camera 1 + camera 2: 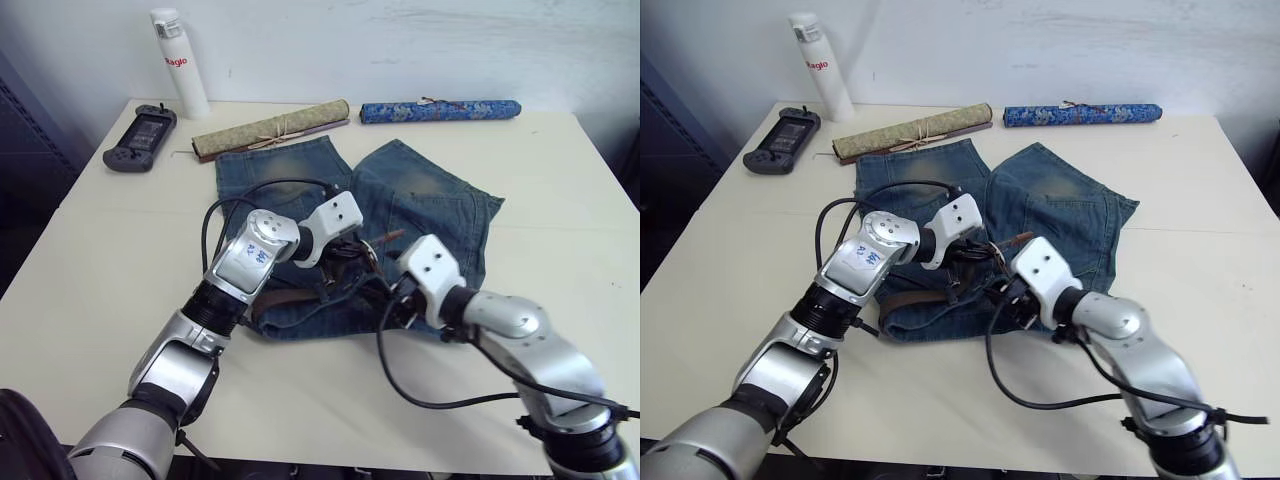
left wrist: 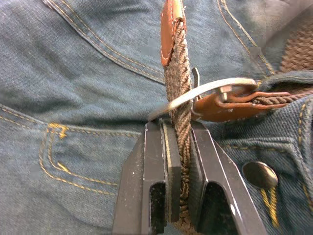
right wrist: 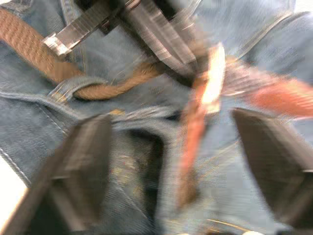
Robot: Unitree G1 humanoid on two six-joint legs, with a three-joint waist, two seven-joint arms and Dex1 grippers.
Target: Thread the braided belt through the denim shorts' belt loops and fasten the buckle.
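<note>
- Left wrist view: the left gripper (image 2: 178,147) is clamped on the braided belt (image 2: 179,83), whose tapered leather tip points to 12 o'clock, passing through the silver buckle (image 2: 205,90)
- Head views: the belt runs along the waistband of the denim shorts (image 1: 430,215), from 9 to 3 o'clock, largely hidden by both arms
- Right wrist view: the right gripper (image 3: 181,161) has its fingers spread wide over the shorts; the scene is blurred
- Two rolls (image 1: 270,128) and a white bottle (image 1: 180,65) lie at 12 o'clock

White bottle (image 1: 178,62), game controller (image 1: 141,138), tan roll (image 1: 270,129) (tied), blue patterned roll (image 1: 440,110) on table (image 1: 100,250)
</note>
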